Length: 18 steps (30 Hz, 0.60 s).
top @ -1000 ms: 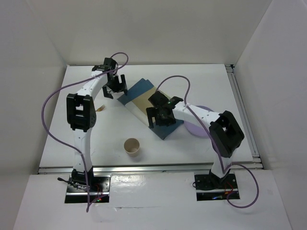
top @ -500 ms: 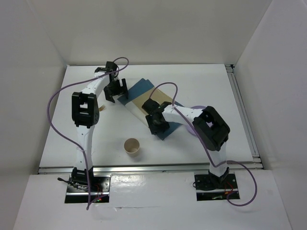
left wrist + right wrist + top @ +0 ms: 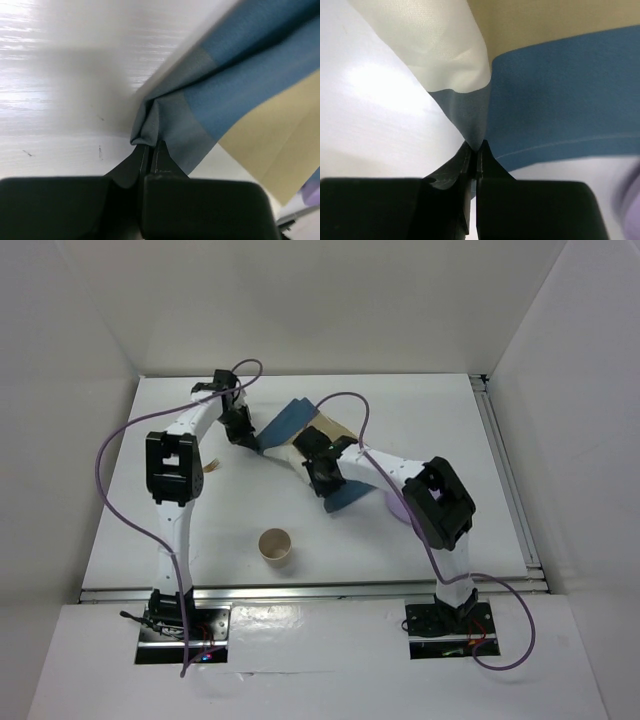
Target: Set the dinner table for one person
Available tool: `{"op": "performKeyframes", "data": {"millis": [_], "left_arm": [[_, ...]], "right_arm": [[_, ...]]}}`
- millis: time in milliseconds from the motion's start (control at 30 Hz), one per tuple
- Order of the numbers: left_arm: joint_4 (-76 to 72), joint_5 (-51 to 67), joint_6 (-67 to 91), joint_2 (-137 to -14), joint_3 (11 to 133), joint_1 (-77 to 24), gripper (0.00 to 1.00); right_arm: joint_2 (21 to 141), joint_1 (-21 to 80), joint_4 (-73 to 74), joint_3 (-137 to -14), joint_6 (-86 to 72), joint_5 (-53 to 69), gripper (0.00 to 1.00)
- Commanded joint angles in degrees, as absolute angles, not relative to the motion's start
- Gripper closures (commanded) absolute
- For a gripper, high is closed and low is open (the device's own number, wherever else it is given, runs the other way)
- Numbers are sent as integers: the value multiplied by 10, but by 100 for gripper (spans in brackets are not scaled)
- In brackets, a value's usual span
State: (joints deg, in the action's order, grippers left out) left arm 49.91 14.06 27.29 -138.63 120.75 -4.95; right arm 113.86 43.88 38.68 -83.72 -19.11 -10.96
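The blue-and-tan striped placemat (image 3: 287, 420) lies rumpled at the middle of the white dinner table (image 3: 440, 415). My left gripper (image 3: 244, 432) is shut on the mat's left corner, where the wrist view shows a fold of grey-blue cloth (image 3: 150, 125) pinched between the fingertips (image 3: 162, 152). At the mat's near edge my right gripper (image 3: 326, 480) is shut too, with cloth (image 3: 470, 120) bunched into its tips (image 3: 476, 146). A brown paper cup (image 3: 275, 546) stands upright near the front. A lavender plate (image 3: 398, 507) lies mostly hidden under the right arm.
A small brown fork (image 3: 210, 466) lies beside the left arm. White walls enclose the table on three sides. A metal rail (image 3: 505, 470) runs along the right edge. Purple cables loop above both arms.
Both grippers went from open to shut on the placemat. The right gripper moved left and away along the mat's near edge, and the cloth is now bunched and shifted towards the far left.
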Motion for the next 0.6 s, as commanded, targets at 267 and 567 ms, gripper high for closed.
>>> {"op": "performKeyframes", "data": {"millis": [267,567], "left_arm": [[483,262,271,-1202,1179,-4,100],[448,235,243,-1020,878,-108,34]], "right_arm": [[1202,337,307,-1062,-43,-127,100],[1189,253,315,-1020,-93,-121,15]]}}
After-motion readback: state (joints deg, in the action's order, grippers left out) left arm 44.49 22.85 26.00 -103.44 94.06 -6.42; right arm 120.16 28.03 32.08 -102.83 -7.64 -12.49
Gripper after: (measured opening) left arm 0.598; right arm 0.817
